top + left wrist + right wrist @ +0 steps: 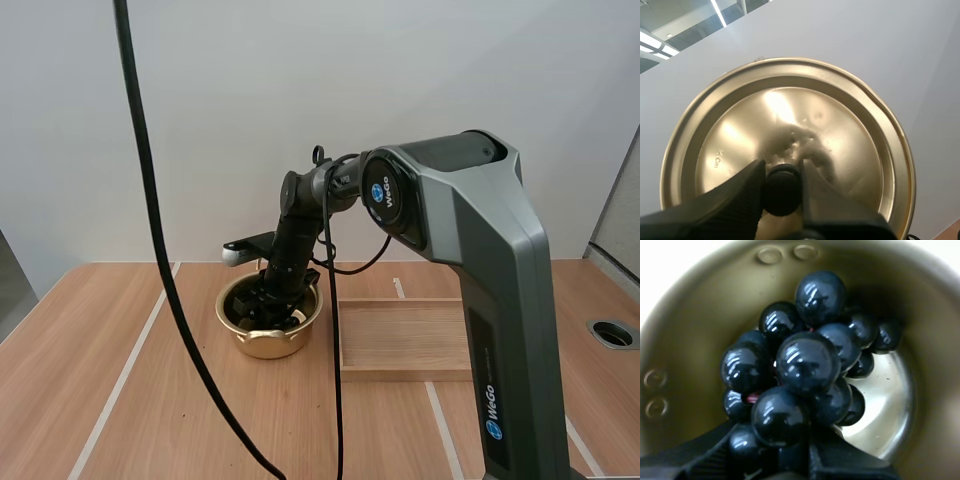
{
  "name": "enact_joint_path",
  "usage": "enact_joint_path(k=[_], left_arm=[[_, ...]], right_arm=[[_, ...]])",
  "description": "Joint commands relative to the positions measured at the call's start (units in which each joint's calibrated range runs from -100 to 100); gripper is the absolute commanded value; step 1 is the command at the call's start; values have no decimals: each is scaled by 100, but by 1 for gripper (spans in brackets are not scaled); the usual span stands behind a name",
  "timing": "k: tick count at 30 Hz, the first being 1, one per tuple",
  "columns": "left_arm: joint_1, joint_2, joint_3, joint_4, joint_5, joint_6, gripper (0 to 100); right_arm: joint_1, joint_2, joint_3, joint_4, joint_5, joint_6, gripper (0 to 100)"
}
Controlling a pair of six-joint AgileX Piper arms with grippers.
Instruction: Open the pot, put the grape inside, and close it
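A golden pot [270,342] stands open on the table, left of the tray. My right gripper [268,300] reaches down into it from above. In the right wrist view, a bunch of dark glossy grapes [805,365] hangs inside the pot [690,340], just over its shiny floor. My right gripper [772,450] is shut on the near end of the bunch. The golden lid [790,125] is held up in the air against a white wall. My left gripper [782,187] pinches its black knob [782,192].
A shallow wooden tray [400,373] lies right of the pot, close to it. The wooden table [100,400] stretches to the left and front. A round grommet hole [612,333] sits near the right edge.
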Motion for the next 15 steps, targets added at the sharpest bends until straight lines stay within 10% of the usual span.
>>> enact_joint_path(k=[1,4,8,15], left_arm=[[-10,27,-20,-18,-134,-68,0],[-10,27,-20,-18,-134,-68,0],[-10,27,-20,-18,-134,-68,0],[-10,27,-20,-18,-134,-68,0]], right_arm=[[7,-6,-3,-14,-24,-18,0],[7,-6,-3,-14,-63,-18,12],[7,-6,-3,-14,-208,-18,100],[7,-6,-3,-14,-228,7,100]])
